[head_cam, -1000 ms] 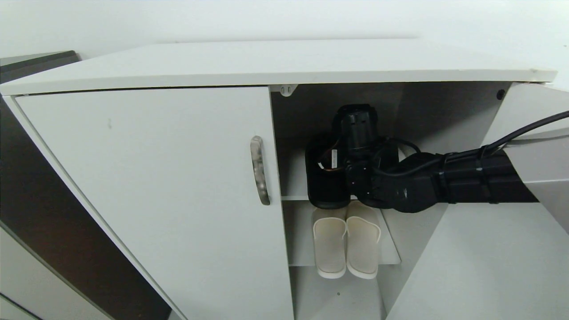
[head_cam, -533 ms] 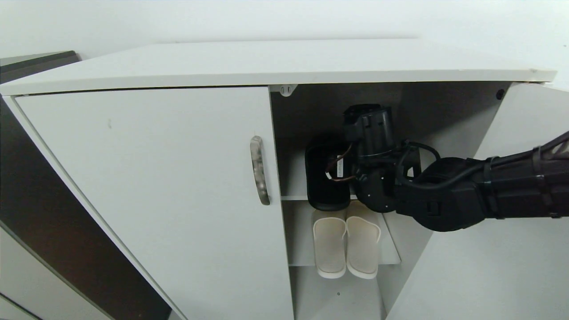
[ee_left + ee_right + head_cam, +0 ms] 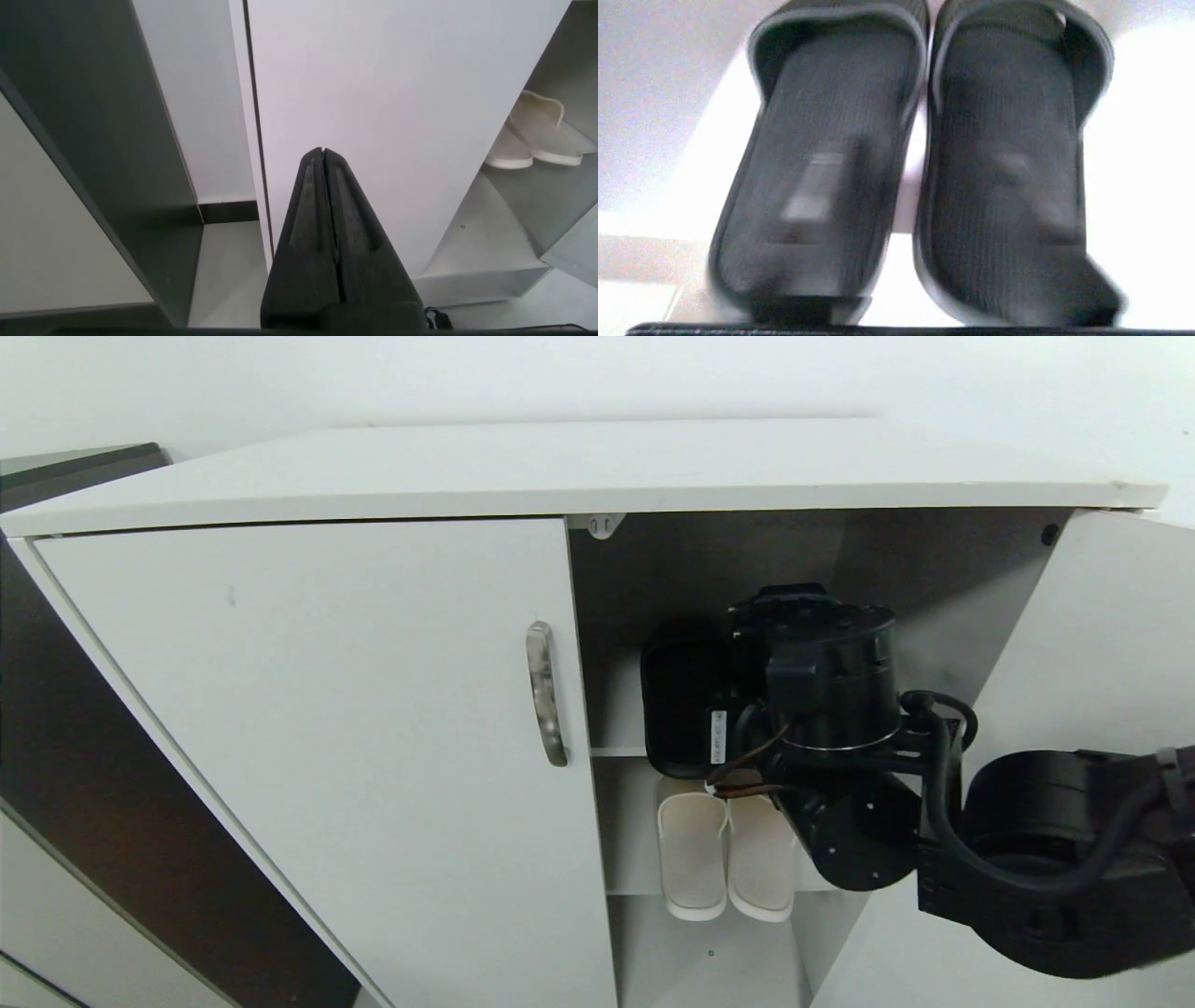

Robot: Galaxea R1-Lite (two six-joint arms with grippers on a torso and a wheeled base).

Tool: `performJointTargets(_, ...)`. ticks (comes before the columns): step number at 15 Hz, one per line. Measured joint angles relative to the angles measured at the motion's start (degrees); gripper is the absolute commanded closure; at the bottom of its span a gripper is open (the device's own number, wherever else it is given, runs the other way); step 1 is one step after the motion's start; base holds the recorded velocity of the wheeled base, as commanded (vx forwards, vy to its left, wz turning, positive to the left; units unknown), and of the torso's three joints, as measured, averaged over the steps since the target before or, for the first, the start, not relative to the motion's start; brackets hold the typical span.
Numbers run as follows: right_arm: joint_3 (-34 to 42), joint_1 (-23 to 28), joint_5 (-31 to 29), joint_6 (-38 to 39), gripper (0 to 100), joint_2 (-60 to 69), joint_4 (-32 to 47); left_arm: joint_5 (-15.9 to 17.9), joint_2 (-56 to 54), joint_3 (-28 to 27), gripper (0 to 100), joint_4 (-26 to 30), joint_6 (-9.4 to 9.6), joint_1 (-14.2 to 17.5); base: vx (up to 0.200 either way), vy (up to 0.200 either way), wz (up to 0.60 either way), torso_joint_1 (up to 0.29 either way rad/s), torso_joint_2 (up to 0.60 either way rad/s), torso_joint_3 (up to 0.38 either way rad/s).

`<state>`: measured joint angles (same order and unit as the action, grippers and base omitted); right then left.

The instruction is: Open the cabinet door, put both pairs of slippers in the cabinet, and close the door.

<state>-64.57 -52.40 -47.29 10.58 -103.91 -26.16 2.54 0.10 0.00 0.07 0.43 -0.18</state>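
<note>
Left wrist view shows left tool [image 3: 322,159] closed, gripping nothing; right tool [image 3: 780,602], by black slippers [image 3: 822,187], cannot tell.

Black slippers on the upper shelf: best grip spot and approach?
Probably best: pinch the adjoining inner walls of the black slippers at the heels, coming straight in through the cabinet front. They lie side by side, heels outward, straps at the back.

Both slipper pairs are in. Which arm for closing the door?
Right, likely. The right arm is at the opening next to the open door on the robot's right; the left gripper is shut, facing the closed left door.
</note>
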Motion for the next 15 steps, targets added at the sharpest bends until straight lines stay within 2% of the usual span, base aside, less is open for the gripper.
performJointTargets(4, 5.14, -1.54, 0.24, -0.02, 100, 3.63, -1.97, -0.05, 0.00, 0.00, 100, -0.02, 0.00, 0.02, 0.000, 0.000, 0.00, 0.000, 0.00, 0.000)
performJointTargets(14, 5.78, -1.65, 0.21, 0.15, 100, 2.45, -4.16, -0.02, 0.00, 0.00, 100, -0.07, 0.01, 0.00, 0.000, 0.000, 0.00, 0.000, 0.00, 0.000)
performJointTargets(15, 5.79, -1.65, 0.13, 0.12, 100, 2.21, -4.22, -0.05, 0.00, 0.00, 100, -0.07, 0.01, 0.00, -0.200, 0.000, 0.00, -0.002, 0.01, -0.002)
